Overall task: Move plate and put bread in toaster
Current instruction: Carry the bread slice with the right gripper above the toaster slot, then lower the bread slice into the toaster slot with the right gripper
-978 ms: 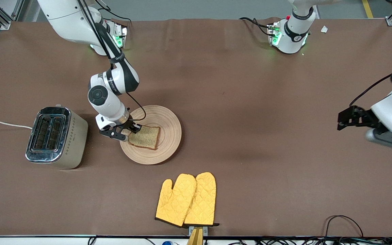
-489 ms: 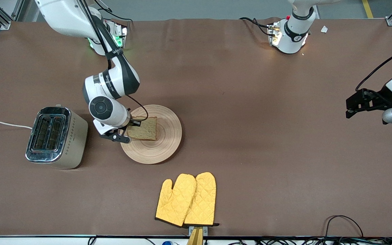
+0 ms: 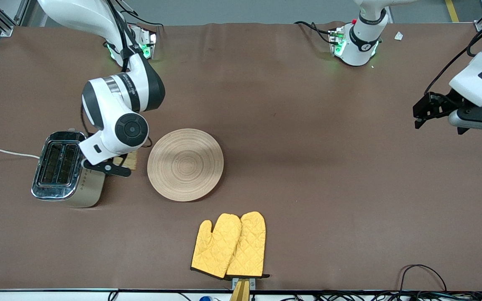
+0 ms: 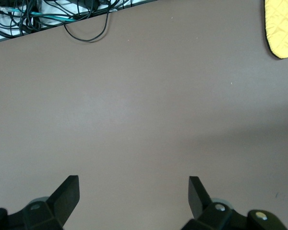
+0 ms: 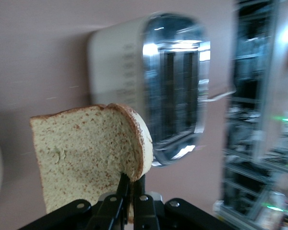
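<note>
My right gripper is shut on one edge of the bread, a brown speckled slice held up in the air between the toaster and the plate. The right wrist view shows the bread pinched at its crust by the right gripper, with the chrome-topped toaster and its two slots close by. The round wooden plate lies bare on the table. My left gripper hangs open over the left arm's end of the table, and in its own view the left gripper has nothing between its fingers.
A pair of yellow oven mitts lies near the table's front edge, nearer the front camera than the plate; a corner of an oven mitt shows in the left wrist view. The toaster's white cord runs off the right arm's end. Cables hang past the table edge.
My right gripper has lifted the bread off the plate and carried it toward the toaster. The left arm has shifted toward the robots' side of the table, still open.
</note>
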